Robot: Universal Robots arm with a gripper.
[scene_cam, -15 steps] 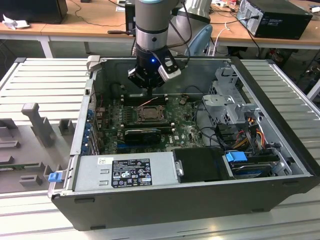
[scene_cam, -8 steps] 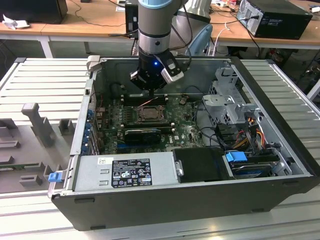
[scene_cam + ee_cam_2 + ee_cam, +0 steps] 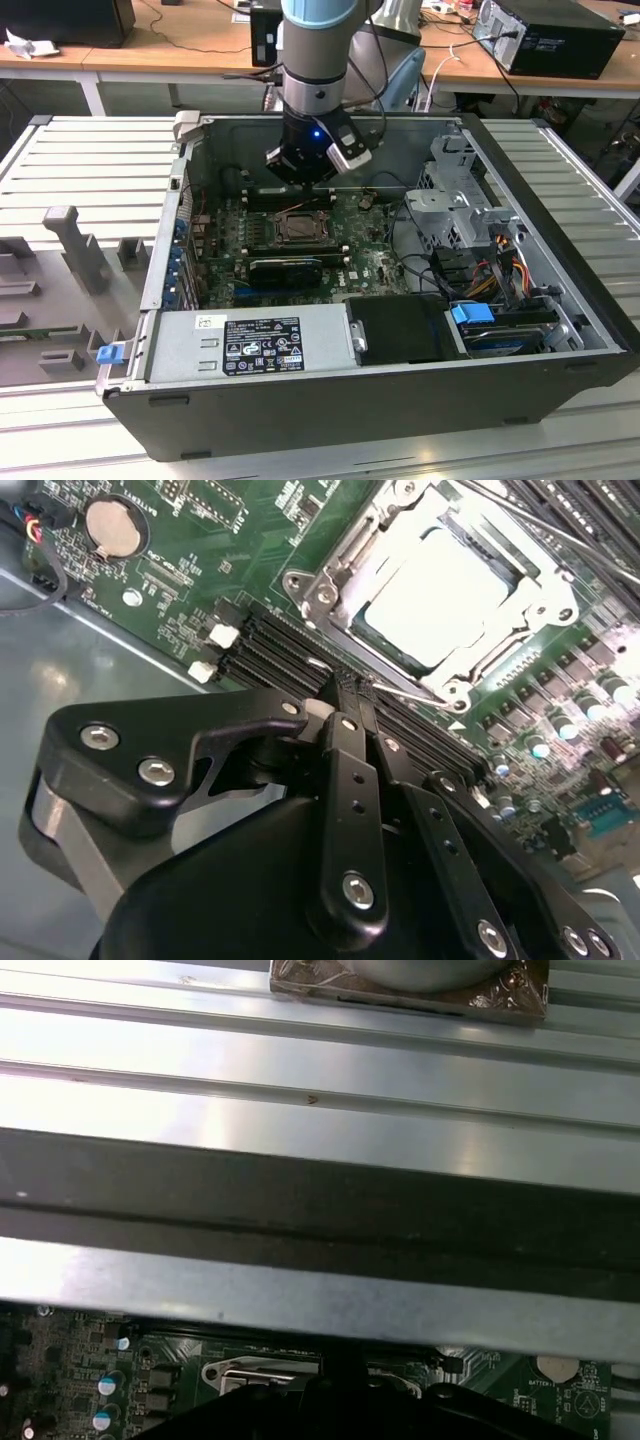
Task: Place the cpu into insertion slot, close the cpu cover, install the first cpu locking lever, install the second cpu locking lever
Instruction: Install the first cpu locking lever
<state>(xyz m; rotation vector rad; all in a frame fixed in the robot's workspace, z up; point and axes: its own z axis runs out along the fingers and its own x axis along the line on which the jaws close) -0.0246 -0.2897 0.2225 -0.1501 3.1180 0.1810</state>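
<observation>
The cpu (image 3: 440,590) is lying flat inside the insertion slot (image 3: 388,646), its pale metal top shining under the light in the second wrist view. The cpu cover (image 3: 345,550) is lying closed over it, its silver frame ringing the chip so that the top is showing through the window. A thin silver locking lever (image 3: 400,687) is running along the edge of the cover nearest the gripper.

The gripper (image 3: 355,685) is hanging just beside that edge with its black fingers (image 3: 345,740) drawn together. Their tips are sitting right at the lever, between the socket and the long black memory slots (image 3: 270,645); whether they are pinching the lever cannot be told.

Around the socket the green motherboard (image 3: 200,570) is carrying a round coin battery (image 3: 112,528) and a row of small capacitors (image 3: 540,745).

In the exterior view the arm (image 3: 315,60) is reaching down from the far side into the open computer case (image 3: 540,330), which is lying on its side on a slatted metal table (image 3: 90,160). The socket is sitting near the middle of the board, directly below the gripper. The grey power supply (image 3: 250,345) is filling the near side of the case, and a drive with a blue tab (image 3: 472,313) is sitting at the exterior view's right.
</observation>
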